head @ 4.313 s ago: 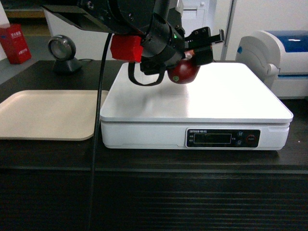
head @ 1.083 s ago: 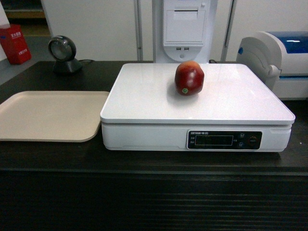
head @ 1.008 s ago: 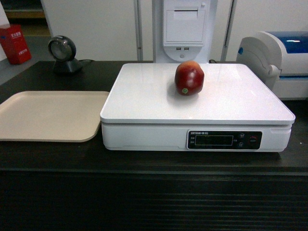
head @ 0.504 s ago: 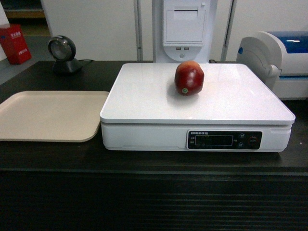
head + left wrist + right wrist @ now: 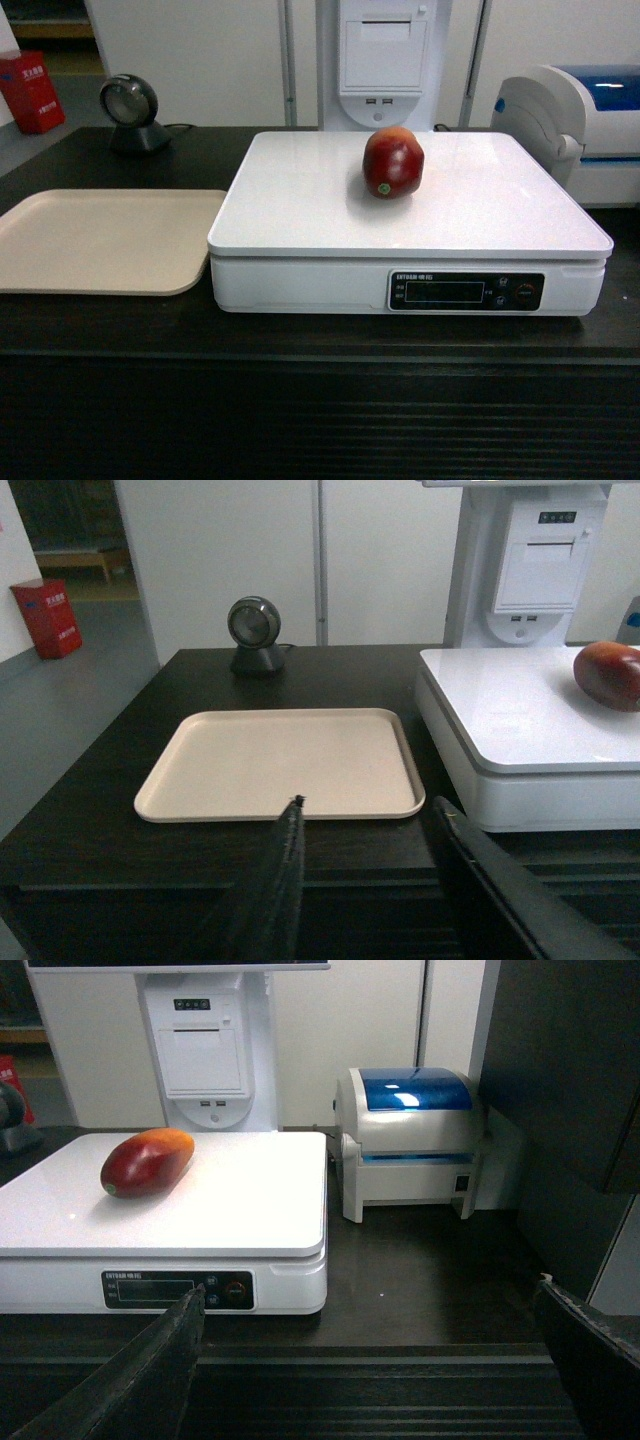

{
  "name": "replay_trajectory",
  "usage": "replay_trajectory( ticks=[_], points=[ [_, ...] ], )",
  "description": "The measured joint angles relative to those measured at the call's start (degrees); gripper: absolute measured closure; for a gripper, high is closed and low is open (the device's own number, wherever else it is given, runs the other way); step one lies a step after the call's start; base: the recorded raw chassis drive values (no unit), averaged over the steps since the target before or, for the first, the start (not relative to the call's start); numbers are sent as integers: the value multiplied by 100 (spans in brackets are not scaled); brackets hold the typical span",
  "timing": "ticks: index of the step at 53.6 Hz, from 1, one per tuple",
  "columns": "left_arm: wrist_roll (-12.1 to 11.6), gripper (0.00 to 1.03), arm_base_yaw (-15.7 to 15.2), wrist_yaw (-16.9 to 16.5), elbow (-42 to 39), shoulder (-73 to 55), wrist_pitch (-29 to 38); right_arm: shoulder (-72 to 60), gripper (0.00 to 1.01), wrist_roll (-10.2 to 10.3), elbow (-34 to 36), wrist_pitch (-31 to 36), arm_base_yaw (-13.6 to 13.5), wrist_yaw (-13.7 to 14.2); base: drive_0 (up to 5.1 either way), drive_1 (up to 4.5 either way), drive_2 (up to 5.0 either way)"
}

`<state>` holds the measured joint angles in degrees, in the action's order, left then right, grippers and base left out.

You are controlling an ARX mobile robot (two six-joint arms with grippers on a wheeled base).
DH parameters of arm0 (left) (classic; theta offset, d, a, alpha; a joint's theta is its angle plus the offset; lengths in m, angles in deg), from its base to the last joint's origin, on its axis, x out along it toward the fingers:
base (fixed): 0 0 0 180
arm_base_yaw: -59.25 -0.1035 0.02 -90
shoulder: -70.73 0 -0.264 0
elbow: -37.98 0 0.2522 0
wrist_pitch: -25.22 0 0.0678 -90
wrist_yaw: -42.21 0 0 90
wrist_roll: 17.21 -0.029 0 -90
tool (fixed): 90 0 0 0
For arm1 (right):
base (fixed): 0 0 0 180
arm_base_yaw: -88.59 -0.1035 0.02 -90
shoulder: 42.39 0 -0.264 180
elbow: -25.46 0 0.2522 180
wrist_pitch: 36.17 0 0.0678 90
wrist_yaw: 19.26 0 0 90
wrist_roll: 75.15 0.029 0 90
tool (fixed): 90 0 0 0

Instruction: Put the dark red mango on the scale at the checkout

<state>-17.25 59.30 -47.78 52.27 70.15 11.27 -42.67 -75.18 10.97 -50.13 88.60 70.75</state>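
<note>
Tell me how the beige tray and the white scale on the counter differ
The beige tray is a thin, shallow sheet with a raised rim; the scale is a thick white box with a smooth flat top. The tray carries nothing, while the scale bears the dark red mango. The scale has a black display panel with buttons; the tray is plain. Both are rectangular with rounded corners, side by side on the black checkout.

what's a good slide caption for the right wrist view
Dark red mango lying on its side on the white scale, blue-lidded printer beside it, right gripper open and clear.
</note>
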Motion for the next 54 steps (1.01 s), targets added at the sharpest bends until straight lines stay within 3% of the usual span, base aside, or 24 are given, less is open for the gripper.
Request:
replay_trajectory(
  ticks=[15,54],
  points=[
    [-4,3,0,0,0,0,0,0,3,0,0,0,0,0,0,0,0],
    [0,5,0,0,0,0,0,0,3,0,0,0,0,0,0,0,0]
  ],
)
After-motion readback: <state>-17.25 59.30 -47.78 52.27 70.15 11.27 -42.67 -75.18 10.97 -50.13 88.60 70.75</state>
